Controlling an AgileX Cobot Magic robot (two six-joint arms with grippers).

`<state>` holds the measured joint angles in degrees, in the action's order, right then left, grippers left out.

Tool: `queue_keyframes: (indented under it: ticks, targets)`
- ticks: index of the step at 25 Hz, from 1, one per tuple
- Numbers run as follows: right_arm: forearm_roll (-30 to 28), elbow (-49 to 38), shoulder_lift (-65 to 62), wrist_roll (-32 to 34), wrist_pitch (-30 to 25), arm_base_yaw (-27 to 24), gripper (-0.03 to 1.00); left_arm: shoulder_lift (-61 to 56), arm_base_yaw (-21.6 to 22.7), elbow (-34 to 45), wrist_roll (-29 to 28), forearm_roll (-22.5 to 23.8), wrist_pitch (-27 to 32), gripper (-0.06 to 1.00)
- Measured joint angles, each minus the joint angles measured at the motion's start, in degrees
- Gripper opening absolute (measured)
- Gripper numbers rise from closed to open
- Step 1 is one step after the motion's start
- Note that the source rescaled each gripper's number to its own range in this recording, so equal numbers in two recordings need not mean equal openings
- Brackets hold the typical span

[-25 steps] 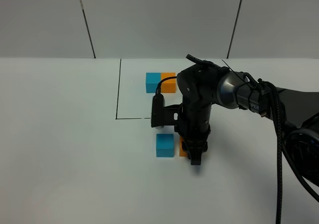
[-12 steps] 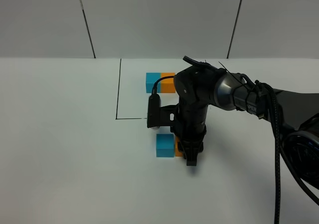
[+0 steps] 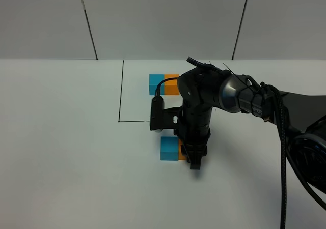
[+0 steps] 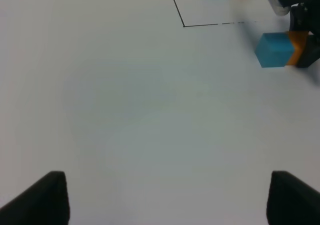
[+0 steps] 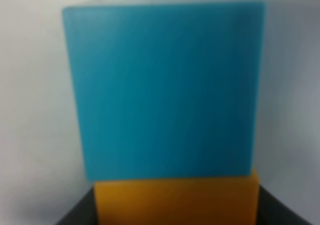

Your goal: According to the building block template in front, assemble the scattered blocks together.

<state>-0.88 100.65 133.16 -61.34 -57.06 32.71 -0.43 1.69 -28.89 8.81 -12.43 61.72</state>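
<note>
Blue meets orange on our white table (image 3: 66, 147): the loose sky-blue cube (image 3: 168, 148) touches the loose orange cube (image 3: 182, 153), just below the black-lined square (image 3: 121, 94). Our right gripper (image 3: 195, 160) is clamped on the orange one; only the right wrist view shows this up close. Inside the square sits one joined blue-and-orange bar (image 3: 164, 84). Our left gripper's fingers (image 4: 47, 197) stand apart, holding nothing. Two loose cubes.

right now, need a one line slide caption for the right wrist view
Close-up from the right end effector: blue cube pressed flush against the orange cube on the white table.
</note>
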Motion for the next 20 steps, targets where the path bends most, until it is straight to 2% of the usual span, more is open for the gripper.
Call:
queue_keyframes:
  ticks: [20]
  targets:
    - [0.07,0.0,0.0,-1.26,0.0,0.0,0.01,0.0,0.0,0.0,0.0,0.0,0.0,0.68]
